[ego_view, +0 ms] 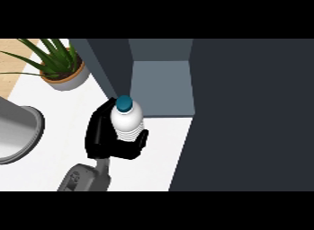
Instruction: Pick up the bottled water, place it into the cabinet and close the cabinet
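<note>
Already the bottled water (126, 117) stood upright in the left hand (106, 134), whose fingers were curled round its ribbed body, teal cap uppermost. It hung over the white bench (60, 130) just before the cabinet (160, 87), whose open grey interior lay ahead and slightly to the right. The right hand showed nowhere.

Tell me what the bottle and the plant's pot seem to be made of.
The bottle looks like opaque white plastic: ribbed lower body, smooth teal cap. The pot looks like matte ceramic or clay, grey-white with an orange-brown rim; the view leaves open which.
</note>
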Robot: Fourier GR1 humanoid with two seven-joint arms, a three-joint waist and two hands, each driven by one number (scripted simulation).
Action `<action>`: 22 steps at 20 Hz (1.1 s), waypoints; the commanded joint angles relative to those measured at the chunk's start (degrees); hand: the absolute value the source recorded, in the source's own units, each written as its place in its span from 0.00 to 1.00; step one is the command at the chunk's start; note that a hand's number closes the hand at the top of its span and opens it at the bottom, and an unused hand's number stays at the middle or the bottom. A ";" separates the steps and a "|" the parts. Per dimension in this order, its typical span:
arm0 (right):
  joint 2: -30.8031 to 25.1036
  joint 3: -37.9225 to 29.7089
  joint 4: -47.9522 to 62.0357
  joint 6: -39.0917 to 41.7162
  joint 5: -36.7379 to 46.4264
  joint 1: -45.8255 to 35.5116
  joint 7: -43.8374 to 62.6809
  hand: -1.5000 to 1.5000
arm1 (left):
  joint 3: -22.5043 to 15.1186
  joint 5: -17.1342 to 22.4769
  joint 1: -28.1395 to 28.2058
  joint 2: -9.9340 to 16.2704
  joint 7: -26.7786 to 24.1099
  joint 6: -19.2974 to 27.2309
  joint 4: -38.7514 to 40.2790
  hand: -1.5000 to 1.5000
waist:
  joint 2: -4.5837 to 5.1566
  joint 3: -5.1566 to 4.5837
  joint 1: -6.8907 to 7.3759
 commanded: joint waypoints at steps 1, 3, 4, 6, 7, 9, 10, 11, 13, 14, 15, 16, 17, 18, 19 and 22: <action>-2.07 3.23 -7.87 0.25 5.49 4.15 1.98 0.00 | -3.96 0.65 -5.08 0.00 0.35 6.69 2.04 1.00 | 0.03 0.00 -0.16; -3.46 1.90 -8.60 0.97 3.18 4.95 -0.10 0.00 | -0.88 0.31 -9.04 0.00 -0.16 6.65 4.19 1.00 | 0.07 0.01 -0.21; -2.26 -2.17 -6.30 1.03 1.82 2.30 0.78 0.00 | -4.00 0.59 -8.35 0.00 3.27 8.64 -0.18 1.00 | 0.09 0.01 0.24; -1.73 2.67 -3.84 0.04 3.38 6.15 -4.91 0.00 | -0.79 0.14 -13.15 0.00 3.04 10.08 3.76 1.00 | 0.06 0.03 -0.01; -4.20 0.36 -6.00 1.83 1.90 5.85 -3.38 0.00 | -1.24 -0.39 -13.55 0.00 1.71 10.60 4.98 1.00 | 0.09 0.02 0.00; -0.85 2.41 -5.10 0.67 3.88 2.19 0.61 0.00 | -4.64 1.45 -17.72 0.00 -0.40 15.93 9.45 1.00 | 0.14 -0.03 -0.16; -3.23 0.38 -2.25 1.22 0.54 6.43 -7.58 0.00 | 0.17 -0.19 -22.06 0.00 4.39 14.23 10.55 1.00 | 0.14 0.06 -0.24; -3.01 3.31 -7.30 0.22 3.06 6.84 -3.70 0.00 | 1.15 -0.88 -22.34 0.45 5.44 12.15 11.66 1.00 | 0.05 0.01 -0.32; -3.59 2.70 -7.79 0.00 3.42 7.70 -3.48 0.00 | 1.07 -1.43 -22.53 0.48 5.20 12.46 12.28 1.00 | 0.03 0.01 -0.09; -1.51 5.83 -2.99 -0.94 5.60 7.54 -7.36 0.00 | -0.17 -1.34 -21.95 0.00 2.55 14.18 15.07 1.00 | 0.06 0.01 -0.19; -2.17 1.34 -5.34 0.26 2.76 3.23 -1.81 0.00 | 2.35 1.36 -29.61 0.00 0.61 14.29 22.91 1.00 | 0.38 -0.05 -0.90; -0.53 1.26 -4.96 -0.27 2.89 1.80 -0.68 0.00 | 2.90 -1.32 -29.17 0.00 1.96 13.65 21.56 1.00 | 0.25 -0.03 -0.20; -2.70 4.57 -7.75 -0.97 5.29 5.46 -0.33 0.00 | 4.99 -1.01 -31.61 0.39 3.15 12.58 24.31 1.00 | 0.17 -0.04 -0.79; -3.50 -2.35 -9.72 1.02 -0.03 1.77 3.40 0.00 | 1.59 -1.46 -29.36 0.00 3.29 14.61 22.40 1.00 | 0.23 -0.03 -0.12; -3.07 1.54 -3.54 0.60 1.80 5.34 -5.24 0.00 | 2.21 -0.73 -33.16 0.00 3.22 15.94 25.66 1.00 | 0.21 0.02 -0.52; -4.19 -0.80 -7.76 1.28 -0.98 4.67 -1.93 0.00 | 3.51 0.06 -34.80 0.00 -3.05 14.15 34.65 1.00 | 0.48 -0.02 -1.18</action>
